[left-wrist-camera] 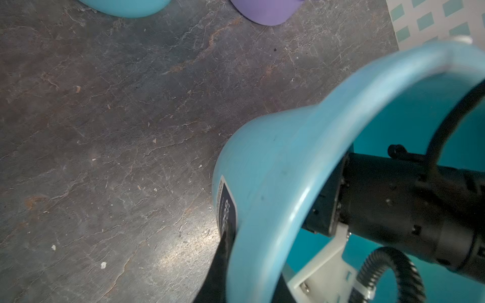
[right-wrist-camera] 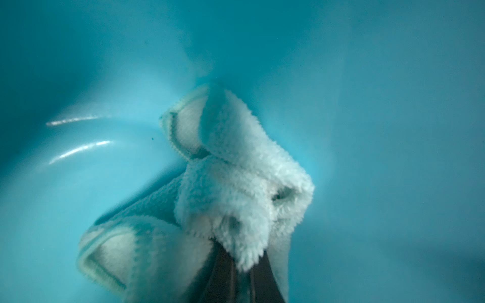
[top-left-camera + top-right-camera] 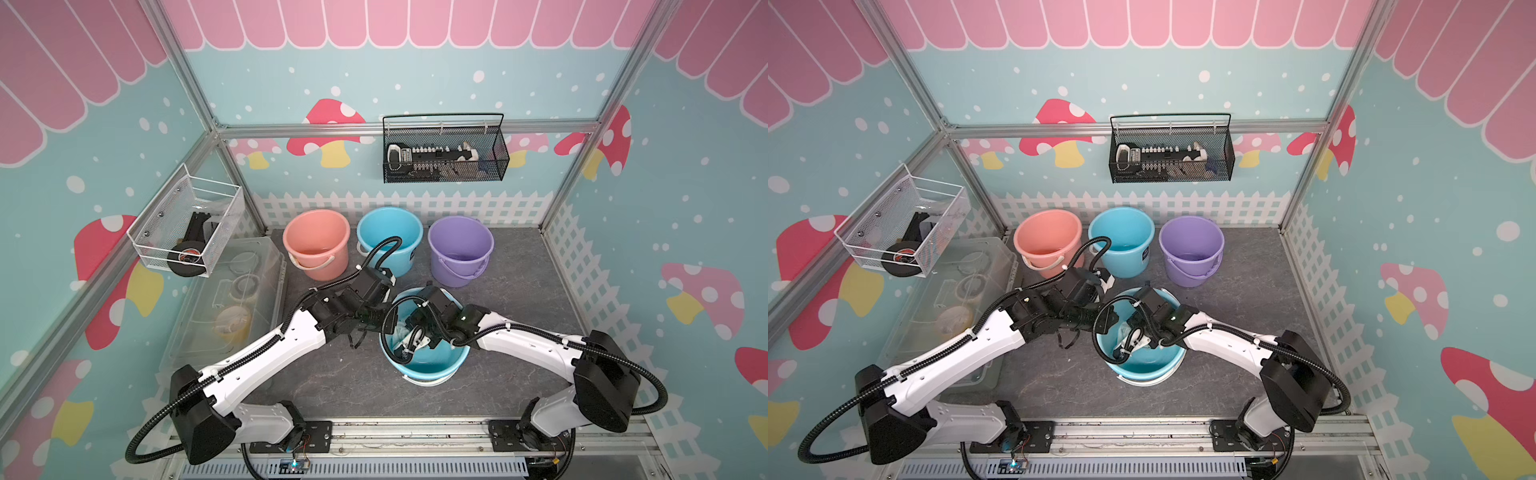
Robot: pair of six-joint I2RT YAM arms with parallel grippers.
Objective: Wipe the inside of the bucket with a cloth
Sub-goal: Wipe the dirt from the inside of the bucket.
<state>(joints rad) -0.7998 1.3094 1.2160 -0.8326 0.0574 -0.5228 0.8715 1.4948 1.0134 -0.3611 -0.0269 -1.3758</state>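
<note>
Nearest the lens, the left arm [image 3: 266, 353] and the right arm [image 3: 528, 345] rose from a metal rail [image 3: 415, 434] at the front edge of the grey counter [image 3: 332, 374]. They bent inward to meet at the bucket [image 3: 428, 365], a blue one that stood alone in front of three others. The left jaws were nearly closed, pinching that bucket's rim on its left side, with one dark finger [image 1: 223, 251] outside the wall beside a dark label [image 1: 227, 207]. The right jaws were shut tight on a bunch of the cloth [image 2: 236, 189], which hung crumpled deep inside the bucket; whether it touched the inner wall could not be told.

In both top views the right arm's black wrist and its looped hose [image 3: 383, 328] covered most of the bucket's mouth, so only a pale scrap of cloth showed beneath them. Behind, a pink bucket [image 3: 318, 245], a second blue bucket [image 3: 395, 224] and a purple bucket [image 3: 459, 249] stood in a row by the white fence print [image 3: 395, 203]. The left arm's hose [image 3: 392, 239] arched across the second blue one.

A clear plastic box [image 3: 232, 291] sat at the counter's left edge. A white wire basket [image 3: 166, 216] holding a roll of black tape [image 3: 187, 259] hung on the left wall, and a black mesh basket [image 3: 449, 170] hung on the rear wall.
</note>
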